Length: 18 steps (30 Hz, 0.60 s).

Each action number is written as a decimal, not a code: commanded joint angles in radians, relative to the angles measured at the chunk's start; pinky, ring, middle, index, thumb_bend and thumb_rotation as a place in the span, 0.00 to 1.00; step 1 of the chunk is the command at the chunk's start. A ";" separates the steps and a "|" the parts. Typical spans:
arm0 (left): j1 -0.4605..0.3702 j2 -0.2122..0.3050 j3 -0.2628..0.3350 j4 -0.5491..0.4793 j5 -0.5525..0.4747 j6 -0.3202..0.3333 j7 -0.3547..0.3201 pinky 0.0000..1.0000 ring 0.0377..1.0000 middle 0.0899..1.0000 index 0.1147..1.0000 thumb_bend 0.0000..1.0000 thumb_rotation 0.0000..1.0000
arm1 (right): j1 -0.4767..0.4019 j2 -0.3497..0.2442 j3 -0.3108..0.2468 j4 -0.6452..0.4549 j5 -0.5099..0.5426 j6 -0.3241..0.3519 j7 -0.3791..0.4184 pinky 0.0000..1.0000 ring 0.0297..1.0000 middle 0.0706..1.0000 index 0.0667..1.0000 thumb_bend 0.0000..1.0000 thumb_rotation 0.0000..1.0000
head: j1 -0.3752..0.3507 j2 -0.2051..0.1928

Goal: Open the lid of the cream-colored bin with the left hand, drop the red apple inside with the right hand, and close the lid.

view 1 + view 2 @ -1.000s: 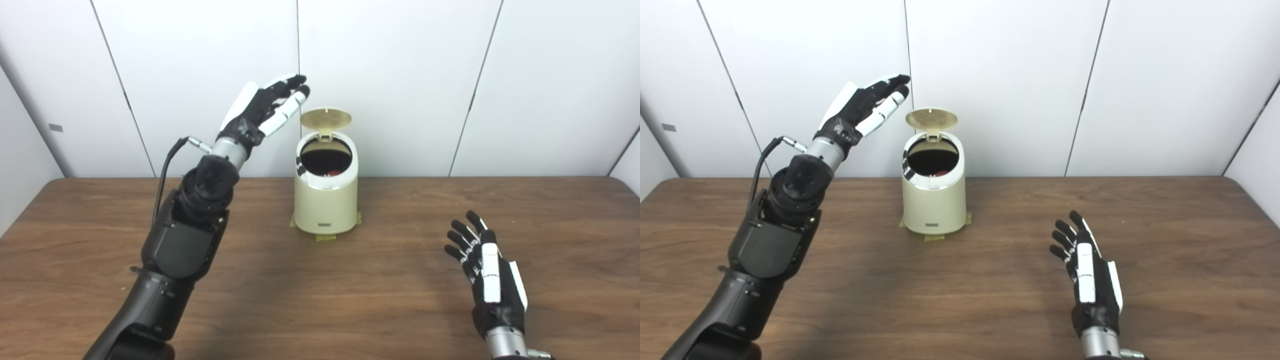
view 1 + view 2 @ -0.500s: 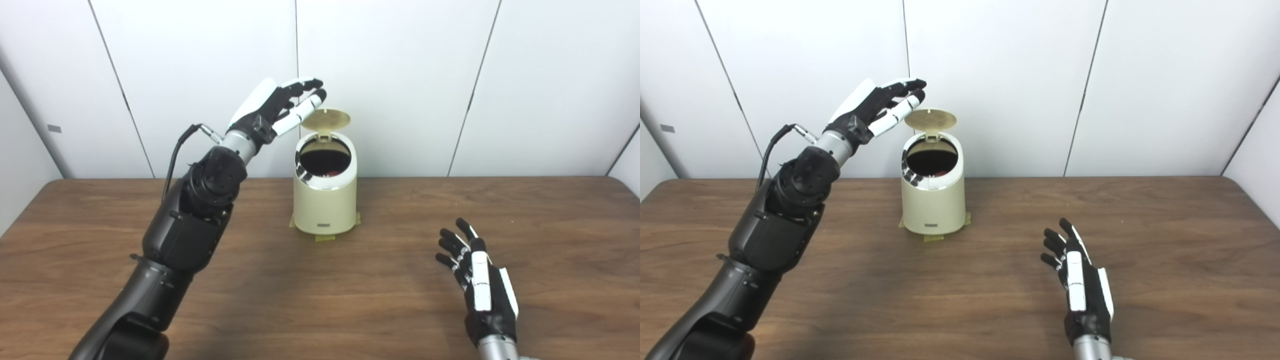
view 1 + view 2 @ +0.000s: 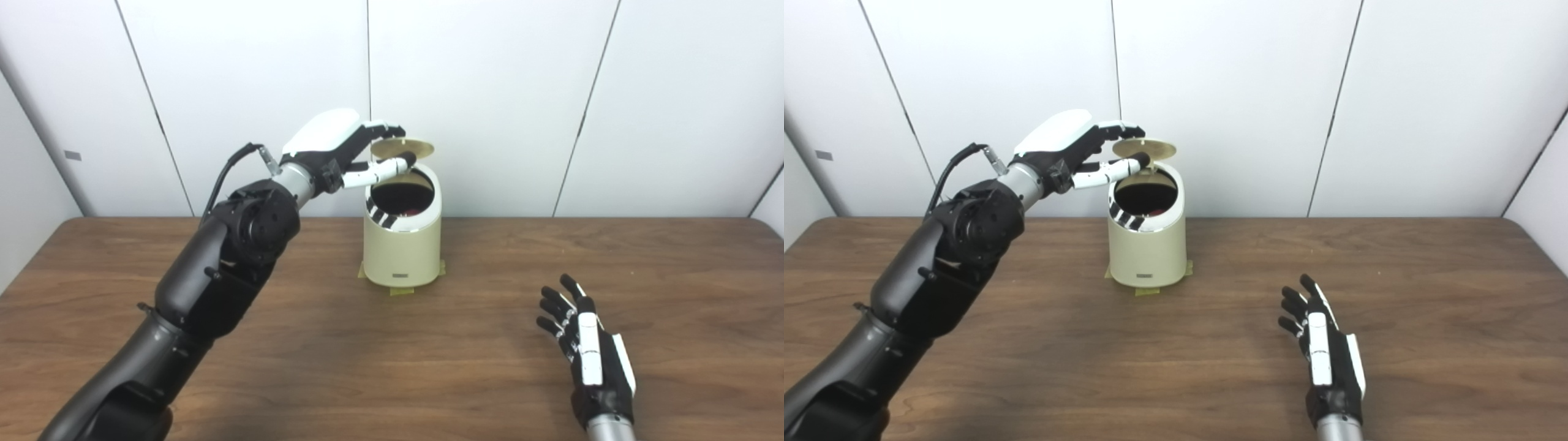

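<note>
The cream-colored bin (image 3: 402, 245) stands at the back middle of the wooden table. Its round lid (image 3: 402, 147) is tipped partway forward over the dark opening. A bit of the red apple (image 3: 412, 212) shows inside the bin. My left hand (image 3: 343, 150) is open, palm down, with its fingers over the lid's back left edge and its thumb under the lid's front. My right hand (image 3: 589, 355) is open and empty, low over the table at the front right, fingers spread.
Yellow tape patches (image 3: 401, 290) lie under the bin's base. White wall panels (image 3: 490, 92) stand close behind the table. The table's bare wood (image 3: 380, 355) stretches between my arms.
My left hand has moved right and turned palm down onto the lid, and the lid has tipped forward from upright. My right hand has drawn back toward me a little.
</note>
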 commanded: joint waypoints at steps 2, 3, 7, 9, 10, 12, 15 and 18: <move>-0.080 0.022 -0.001 -0.038 0.033 -0.017 -0.036 0.76 0.85 0.84 0.84 0.58 0.95 | -0.038 -0.004 0.000 -0.011 -0.005 -0.040 -0.004 0.78 0.84 0.82 0.91 0.45 1.00 | 0.002 0.000; -0.083 0.025 -0.006 -0.041 0.039 -0.019 -0.053 0.76 0.85 0.84 0.84 0.58 0.96 | -0.038 -0.004 0.000 -0.009 -0.005 -0.041 -0.004 0.78 0.85 0.82 0.92 0.45 1.00 | 0.002 -0.003; -0.090 0.026 -0.008 -0.039 0.053 -0.024 -0.087 0.79 0.86 0.86 0.85 0.57 0.95 | -0.040 -0.002 0.001 -0.004 -0.007 -0.041 -0.006 0.78 0.84 0.82 0.92 0.44 1.00 | 0.000 -0.004; -0.090 0.025 -0.008 -0.034 0.061 -0.029 -0.094 0.80 0.86 0.86 0.85 0.57 0.95 | -0.039 -0.004 0.004 0.002 -0.022 -0.049 -0.010 0.77 0.83 0.81 0.91 0.44 1.00 | -0.001 -0.003; -0.089 0.025 -0.007 -0.032 0.064 -0.032 -0.096 0.80 0.86 0.86 0.85 0.57 0.95 | -0.039 -0.005 0.005 0.003 -0.026 -0.050 -0.011 0.77 0.83 0.81 0.91 0.44 1.00 | -0.001 -0.002; -0.083 0.023 -0.003 -0.037 0.064 -0.031 -0.105 0.83 0.87 0.87 0.85 0.57 0.96 | -0.041 -0.003 0.002 0.006 -0.030 -0.053 -0.015 0.77 0.83 0.81 0.91 0.45 1.00 | -0.003 -0.001; -0.073 0.026 -0.001 -0.053 0.065 -0.037 -0.116 0.84 0.88 0.87 0.85 0.58 0.97 | -0.044 -0.003 -0.003 0.012 -0.027 -0.058 -0.017 0.77 0.83 0.81 0.91 0.45 1.00 | -0.003 0.001; -0.065 0.029 -0.002 -0.069 0.072 -0.035 -0.133 0.82 0.87 0.87 0.84 0.59 0.96 | -0.047 -0.004 -0.006 0.016 -0.019 -0.064 -0.017 0.78 0.83 0.81 0.92 0.45 1.00 | -0.004 0.002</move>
